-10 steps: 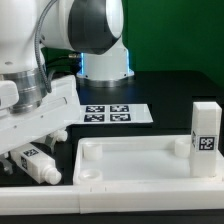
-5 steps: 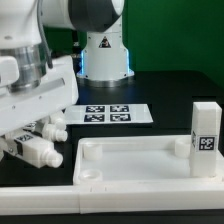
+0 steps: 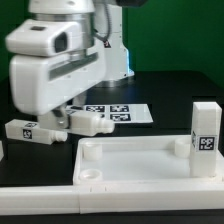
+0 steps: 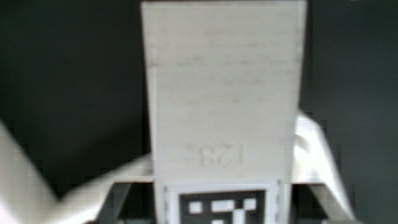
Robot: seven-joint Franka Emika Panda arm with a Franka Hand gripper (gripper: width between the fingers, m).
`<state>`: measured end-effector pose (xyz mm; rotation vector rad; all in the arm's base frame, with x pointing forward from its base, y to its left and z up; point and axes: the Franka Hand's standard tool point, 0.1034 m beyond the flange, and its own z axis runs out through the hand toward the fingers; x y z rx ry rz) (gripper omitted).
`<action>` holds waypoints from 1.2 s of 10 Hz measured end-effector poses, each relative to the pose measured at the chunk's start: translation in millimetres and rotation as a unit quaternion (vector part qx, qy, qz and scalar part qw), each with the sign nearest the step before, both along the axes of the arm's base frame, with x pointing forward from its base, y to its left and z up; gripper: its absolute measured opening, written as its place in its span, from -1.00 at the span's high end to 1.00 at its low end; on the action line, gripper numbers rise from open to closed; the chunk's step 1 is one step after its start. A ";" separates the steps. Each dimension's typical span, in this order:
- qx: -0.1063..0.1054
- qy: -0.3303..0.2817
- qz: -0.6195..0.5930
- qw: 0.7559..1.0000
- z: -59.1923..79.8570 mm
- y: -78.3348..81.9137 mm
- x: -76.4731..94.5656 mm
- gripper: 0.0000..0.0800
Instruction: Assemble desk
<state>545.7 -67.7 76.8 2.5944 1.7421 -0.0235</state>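
1. Nearest the exterior camera, the desk panel (image 3: 140,158) lies flat on the table (image 3: 170,92), raised rim upward. An open corner socket (image 3: 88,172) shows at its near corner on the exterior view's left.
2. An upright leg (image 3: 205,135) stands at the panel's corner on the exterior view's right, tag facing the camera.
3. Beyond the panel's far rim, the gripped leg (image 3: 88,122) is held on its side above the table. Its long axis runs roughly level, across the exterior view. A second loose leg (image 3: 22,130) lies further toward the exterior view's left, apart from it.
4. In the exterior view the pincer's fingers show below the wrist housing. In the wrist view the gripped leg fills the centre, and the fingers (image 4: 313,150) lie against its two long faces near the tagged end. The pincer is partly closed and appears clamped on this leg.
5. The marker board (image 3: 125,112) lies flat just behind the gripped leg.
6. Governing relation: the open socket lies from the pincer toward the camera, just over the rim. The leg's axis is level, so it likely must be turned upright before seating.
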 end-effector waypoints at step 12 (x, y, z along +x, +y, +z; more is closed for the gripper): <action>-0.013 0.007 0.292 0.956 4.1 68.3 -53.8 0.29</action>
